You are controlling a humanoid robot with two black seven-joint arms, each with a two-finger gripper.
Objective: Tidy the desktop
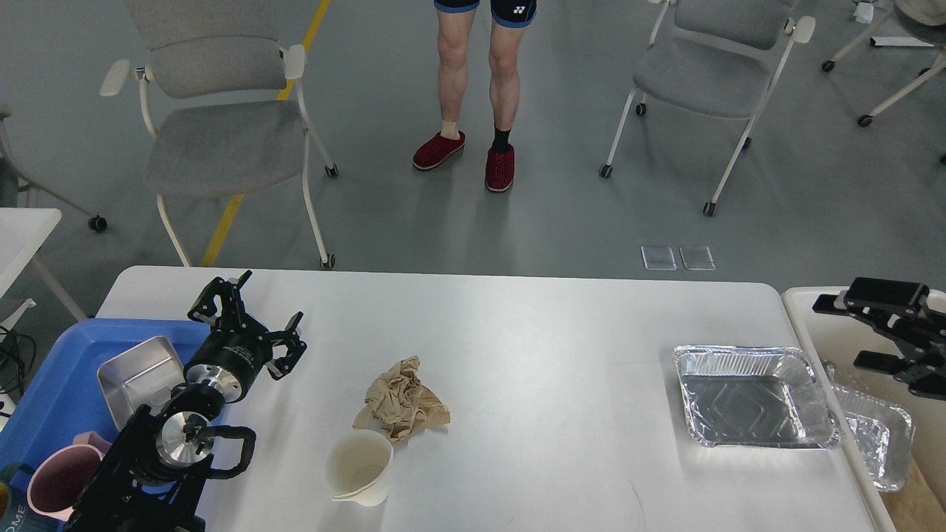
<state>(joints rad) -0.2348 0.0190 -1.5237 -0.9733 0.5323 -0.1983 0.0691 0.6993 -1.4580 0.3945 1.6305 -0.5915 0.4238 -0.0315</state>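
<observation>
1. Nearest the camera stands one white paper cup [360, 467], upright at the near-left of the table [532, 332], touching the crumpled brown paper [401, 400] just beyond it.
2. Left claw [255, 314]: fingers spread wide, gripping nothing, hanging over the table's far-left part beside the blue tray [55, 384].
3. Key relation: cup and paper lie to the right of and nearer than the left claw, which is the closer arm by far. Neither item has a marked long axis, the paper being a rough wad.
4. Right claw [861, 332]: parted, empty, over the cream bin [805, 303] past the table's right edge.
5. Count on the table: one cup, one paper wad, one foil tray [754, 399] at the right.
6. Count off the table: a second foil tray [876, 436] in the bin; one metal pan [140, 377], one pink mug and one dark mug in the blue tray.
7. Judgement: three items remain to clear.
</observation>
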